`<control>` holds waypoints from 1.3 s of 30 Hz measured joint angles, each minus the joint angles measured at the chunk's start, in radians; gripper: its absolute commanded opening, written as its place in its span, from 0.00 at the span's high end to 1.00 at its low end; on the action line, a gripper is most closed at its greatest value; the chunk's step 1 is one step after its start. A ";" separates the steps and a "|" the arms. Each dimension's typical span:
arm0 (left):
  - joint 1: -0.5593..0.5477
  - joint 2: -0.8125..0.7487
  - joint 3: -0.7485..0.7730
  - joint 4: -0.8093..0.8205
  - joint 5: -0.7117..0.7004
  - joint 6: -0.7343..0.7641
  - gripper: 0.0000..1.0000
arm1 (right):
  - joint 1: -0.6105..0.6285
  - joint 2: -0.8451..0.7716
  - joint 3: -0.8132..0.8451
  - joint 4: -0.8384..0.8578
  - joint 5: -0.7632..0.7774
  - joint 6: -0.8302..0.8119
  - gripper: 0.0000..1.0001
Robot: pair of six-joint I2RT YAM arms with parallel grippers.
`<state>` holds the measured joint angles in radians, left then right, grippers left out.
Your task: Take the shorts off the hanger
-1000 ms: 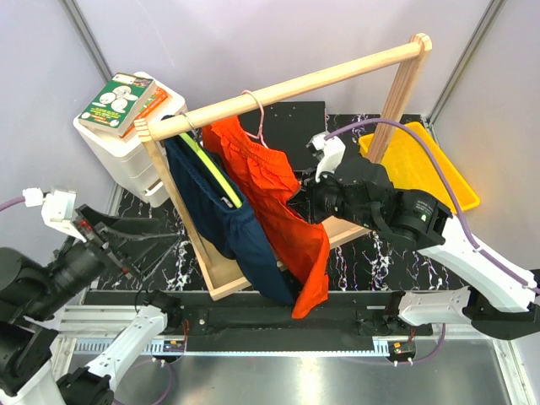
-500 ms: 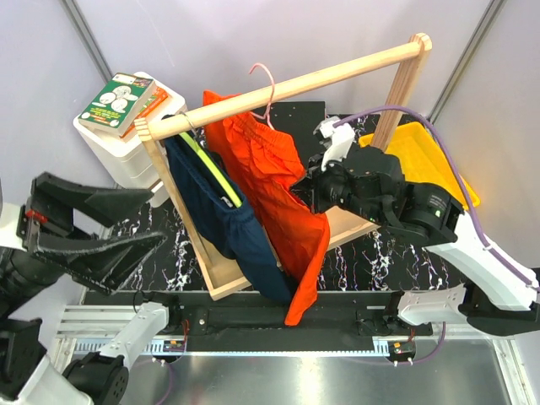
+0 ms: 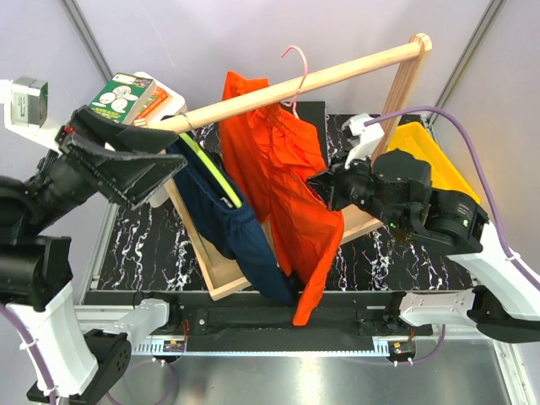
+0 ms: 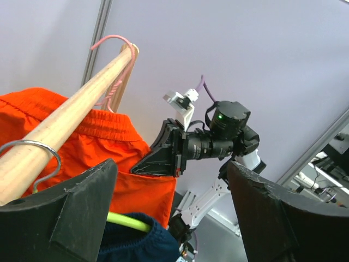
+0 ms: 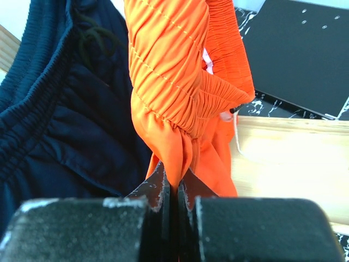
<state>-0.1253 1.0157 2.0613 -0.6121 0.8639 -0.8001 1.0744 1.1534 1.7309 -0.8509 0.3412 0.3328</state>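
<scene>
The orange shorts [image 3: 278, 181] hang from a pink hanger whose hook [image 3: 295, 63] stands raised over the wooden rail [image 3: 354, 66]. My right gripper [image 3: 325, 187] is shut on a fold of the orange cloth, also seen in the right wrist view [image 5: 175, 185], where orange shorts [image 5: 174, 82] bunch above the jaws. The navy shorts [image 3: 215, 211] hang on a yellow-green hanger with a silver hook [image 4: 41, 150] left of them. My left gripper [image 3: 164, 164] is open and empty, high by the rail's left end, above the navy shorts [image 4: 139, 245].
A white drawer box [image 3: 126, 152] with books [image 3: 118, 101] on top stands at the back left. A yellow tray [image 3: 430, 164] lies at the back right and a black board [image 3: 295, 114] behind the rack. The rack's wooden base [image 3: 224, 278] sits on the marbled table.
My right gripper has lifted the orange shorts and pink hanger up and to the right, raising the hook above the rail. My left arm has risen from low left to the rail's left end.
</scene>
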 measured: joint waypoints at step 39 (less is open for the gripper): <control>-1.231 0.674 0.219 -0.048 -1.346 0.705 0.39 | 0.000 -0.403 -0.278 -0.187 0.069 -0.149 1.00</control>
<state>-1.3567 1.6897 2.2799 -0.6605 -0.4820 -0.0948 1.0744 0.7506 1.4525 -1.0374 0.4103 0.1841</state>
